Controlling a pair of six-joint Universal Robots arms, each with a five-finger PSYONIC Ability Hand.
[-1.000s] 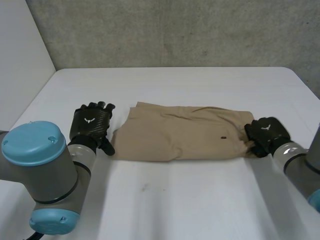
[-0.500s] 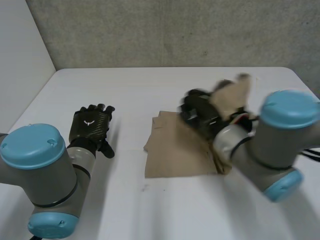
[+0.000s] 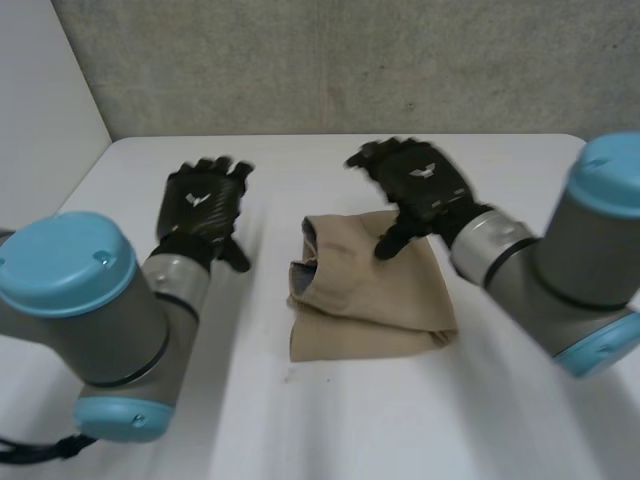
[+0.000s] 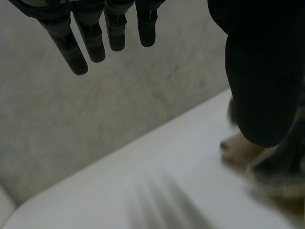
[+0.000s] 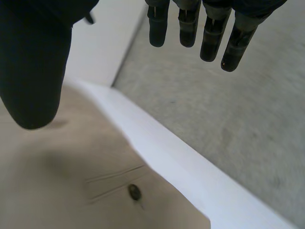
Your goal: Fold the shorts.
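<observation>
Left hand point(image 3: 205, 200) is held open with nothing gripped; its fingers point(image 4: 78, 52) are seen straight in the left wrist view. In the head view, the left arm point(image 3: 75, 300) is seen nearest at lower left, and the right arm point(image 3: 590, 270) at the right edge. A white table point(image 3: 300, 430) is spread across the bottom. Tan shorts point(image 3: 370, 300) are laid flat on it just right of centre, folded into a compact stack, with layered edges shown on the stack's left side. The left hand is kept apart from them, off to their left. Right hand point(image 3: 425, 185) is held open over the stack's far part, fingers straight, thumb pointed down at the cloth; whether it touches cannot be told. In the right wrist view, a small dark button point(image 5: 134, 191) is seen on the cloth below the palm. A grey concrete wall point(image 3: 320, 60) is seen along the top.
</observation>
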